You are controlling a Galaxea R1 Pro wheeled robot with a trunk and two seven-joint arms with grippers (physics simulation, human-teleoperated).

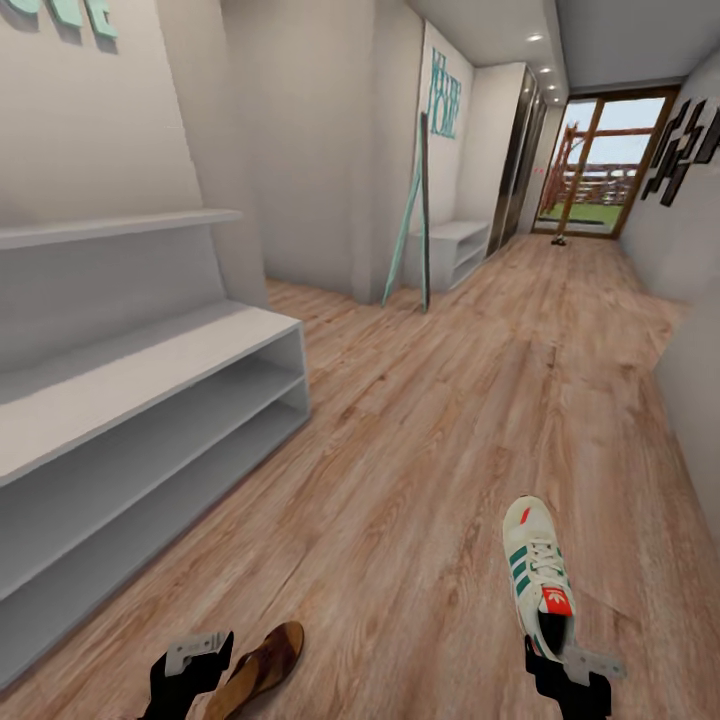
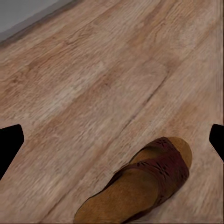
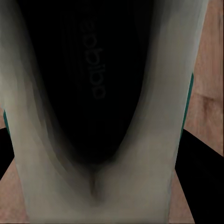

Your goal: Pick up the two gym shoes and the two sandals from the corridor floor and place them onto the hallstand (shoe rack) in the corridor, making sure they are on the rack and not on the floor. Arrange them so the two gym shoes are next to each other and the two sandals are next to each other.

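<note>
The right claw (image 1: pixel 562 668) is clamped on the heel of a gym shoe (image 1: pixel 538 580), well right of the hallstand (image 1: pixel 150 420). The left claw (image 1: pixel 190 665) hangs with fingers apart just beside a sandal (image 1: pixel 262 665) on the corridor floor (image 1: pixel 430 420).

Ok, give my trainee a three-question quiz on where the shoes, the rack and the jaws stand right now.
1. True or false: the hallstand already has a shoe on one of its shelves.
2. Multiple choice: the right gripper is at A) the heel of the gym shoe, B) its toe, C) the rack.
3. Fill in: the sandal lies on the ____ near the left gripper, whose jaws are apart with nothing between them.

Key: 1 false: the shelves in view are bare. 2 A: the right wrist view looks into the shoe's opening, jaws either side. 3 corridor floor.
</note>
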